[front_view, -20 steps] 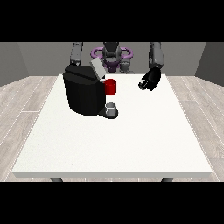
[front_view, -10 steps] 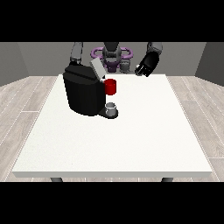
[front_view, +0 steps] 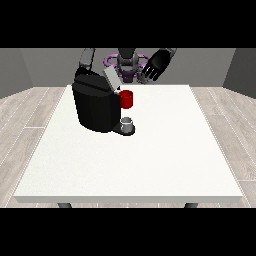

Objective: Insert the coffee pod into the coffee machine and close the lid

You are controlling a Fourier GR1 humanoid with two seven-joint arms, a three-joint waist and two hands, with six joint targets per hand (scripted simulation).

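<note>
Fingers spread, holding nothing, on the hand [front_view: 156, 65] above-right of the coffee machine [front_view: 97, 105]; guessing the lid [front_view: 111, 78] needs closing next.

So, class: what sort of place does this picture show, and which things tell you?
Probably a bare test room for a robot: a large white table bearing a black coffee machine, wood-look floor and plain grey walls.

A large white table [front_view: 150, 165] on dark legs [front_view: 64, 205] stands on a floor of pale grey-brown wooden planks [front_view: 27, 115], with plain grey walls [front_view: 30, 67] behind under even light.
</note>
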